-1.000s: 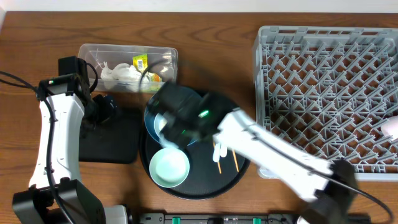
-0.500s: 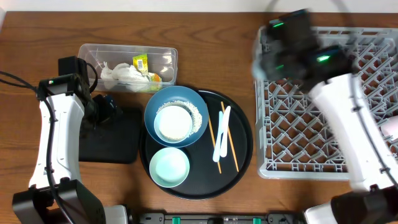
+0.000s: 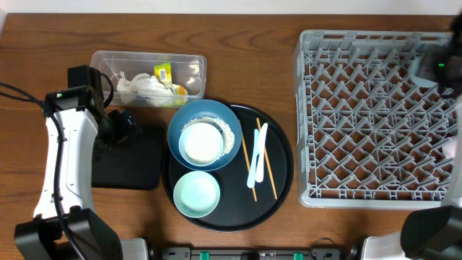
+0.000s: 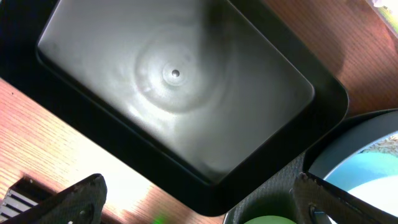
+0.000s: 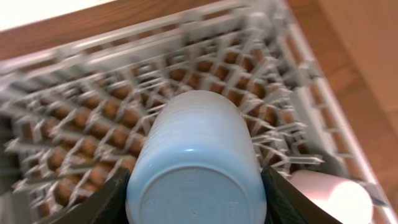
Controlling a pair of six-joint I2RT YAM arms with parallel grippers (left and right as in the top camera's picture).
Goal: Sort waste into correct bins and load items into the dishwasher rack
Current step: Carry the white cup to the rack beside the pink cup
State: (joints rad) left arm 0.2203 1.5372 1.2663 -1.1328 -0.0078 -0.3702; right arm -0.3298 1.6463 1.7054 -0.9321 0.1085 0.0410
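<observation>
My left tool (image 4: 196, 183) wide over the shallow black tray (image 4: 174, 93); right tool (image 5: 196, 199) clasping a light blue cup (image 5: 196, 149) above the dishwasher rack (image 5: 74, 124).
Napkins (image 3: 141, 87) and snack wrapper (image 3: 163, 71) lie in the clear tub (image 3: 191, 68). On the round tray (image 3: 281, 180): blue bowl (image 3: 224, 115) holding rice (image 3: 229, 133) and a second cup (image 3: 202, 142), teal bowl (image 3: 196, 193), spoon (image 3: 256, 155), chopsticks (image 3: 267, 166). Another pale cup (image 5: 329, 196) shows just beside the held one.

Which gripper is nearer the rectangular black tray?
Left. The left gripper hangs open above the rectangular tray. The right gripper is far away, over the rack, gripping a light blue cup.
</observation>
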